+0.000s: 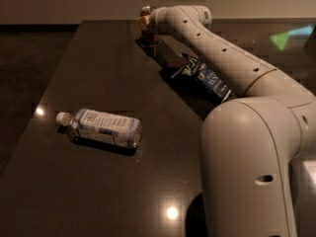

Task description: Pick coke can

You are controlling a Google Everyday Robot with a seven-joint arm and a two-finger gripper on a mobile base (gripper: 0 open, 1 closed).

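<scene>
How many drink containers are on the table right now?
2. The water bottle lies on its side at the table's near left; the coke can stands at the far end, at the gripper. The arm may hide others.

The one camera sits high on the robot, just behind its arm [222,68], and looks forward and down along the dark table [98,191]. The bottle [101,127] lies left of centre at middle range. The arm's large joint fills the frame right of the bottle, very close. Far beyond the bottle, at the table's far end, the gripper [146,24] meets the coke can [146,13].
</scene>
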